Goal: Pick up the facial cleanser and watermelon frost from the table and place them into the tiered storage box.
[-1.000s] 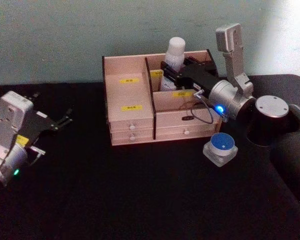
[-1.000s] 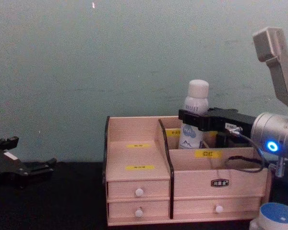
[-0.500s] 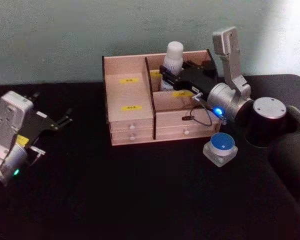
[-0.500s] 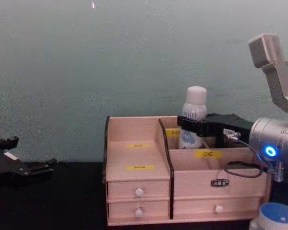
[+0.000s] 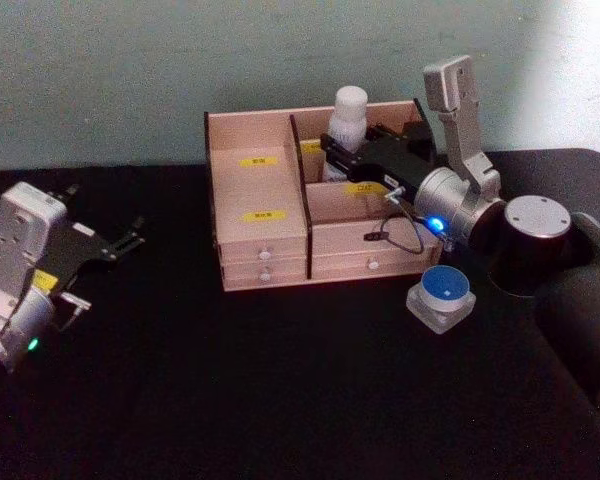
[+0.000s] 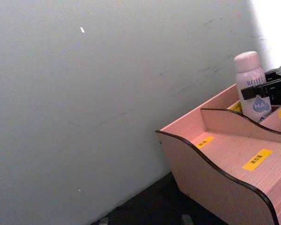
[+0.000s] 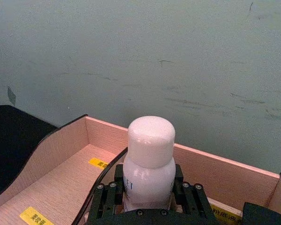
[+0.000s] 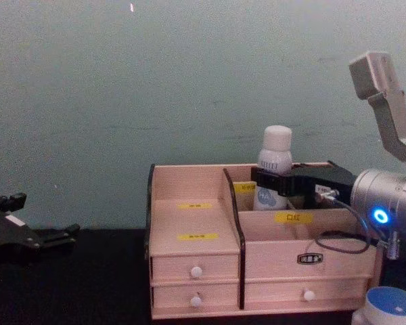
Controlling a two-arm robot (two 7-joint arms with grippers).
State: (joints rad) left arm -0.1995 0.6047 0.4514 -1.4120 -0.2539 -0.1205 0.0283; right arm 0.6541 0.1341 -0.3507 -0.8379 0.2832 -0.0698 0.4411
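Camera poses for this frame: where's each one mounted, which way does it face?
Head: up high, looking down-forward at the table and tiered storage box; left gripper at left, right gripper clamping the white bottle.
Chest: low, facing the box's drawers; left gripper at left edge, right gripper from the right.
Left wrist: on the parked left arm, facing the wall and box's left end.
Right wrist: behind its own fingers, facing bottle and wall.
Shared: all four see the bottle.

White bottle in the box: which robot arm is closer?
Right. The right gripper has its fingers around the white bottle in the tiered storage box; the left gripper is far off, over the table's left side.
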